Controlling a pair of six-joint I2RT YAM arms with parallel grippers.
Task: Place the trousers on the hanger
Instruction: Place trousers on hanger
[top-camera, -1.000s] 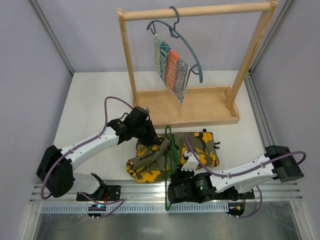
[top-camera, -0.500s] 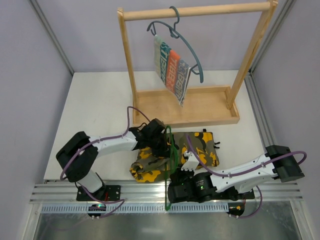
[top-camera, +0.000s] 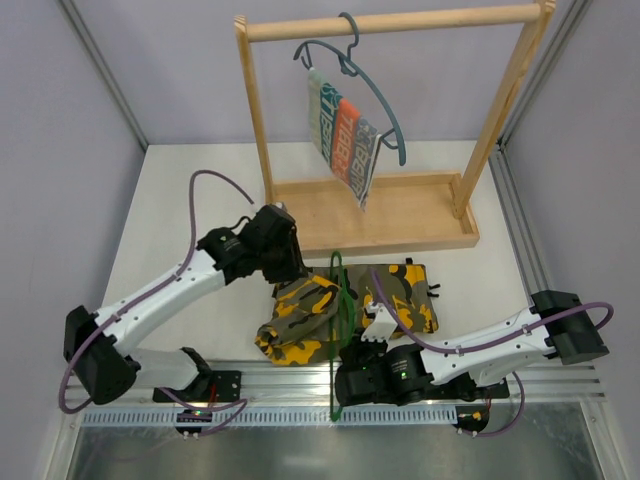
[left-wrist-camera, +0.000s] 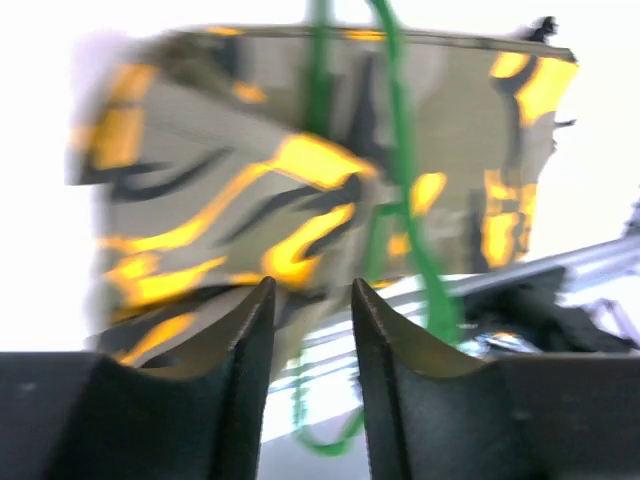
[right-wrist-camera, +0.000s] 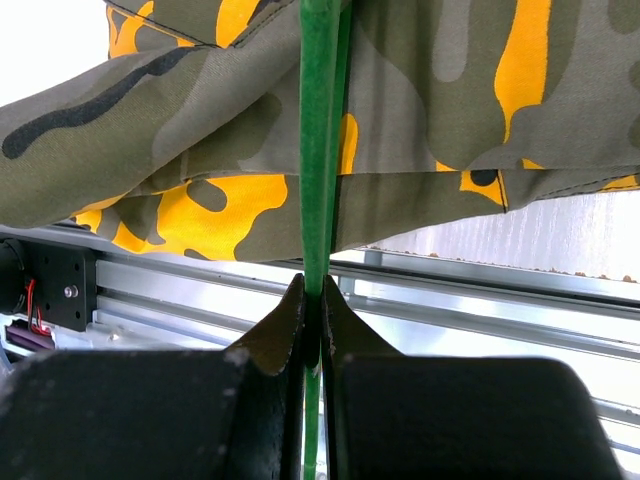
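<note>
While the right end effector (right-wrist-camera: 312, 292) has its two fingers pinched tight on the thin wire of the green hanger (right-wrist-camera: 320, 150), the left end effector (left-wrist-camera: 310, 300) is only open a narrow bit with nothing between the fingers. From the overhead view, the left end effector (top-camera: 283, 258) sits up off the surface (top-camera: 180, 220), just beside the upper left corner of the trousers (top-camera: 410, 285).

The trousers lie near the front edge of the surface, in front of the wooden rack (top-camera: 390, 215). One part is bunched up on the left and a flatter folded part lies on the right. The hanger (top-camera: 338, 290) runs front to back between those two parts, and its lower end reaches down past the rail, where the right end effector (top-camera: 348, 380) grips it.

The left wrist view is pretty blurry, but you can see green wire (left-wrist-camera: 400, 150) crossing over the camo cloth (left-wrist-camera: 250, 180). In the right wrist view the cloth (right-wrist-camera: 450, 100) hangs behind the wire. Honestly can't tell if any of it is threaded through the hanger.

At the back, a blue-grey hanger (top-camera: 375, 100) with a striped cloth (top-camera: 345, 135) hangs on the rack.
</note>
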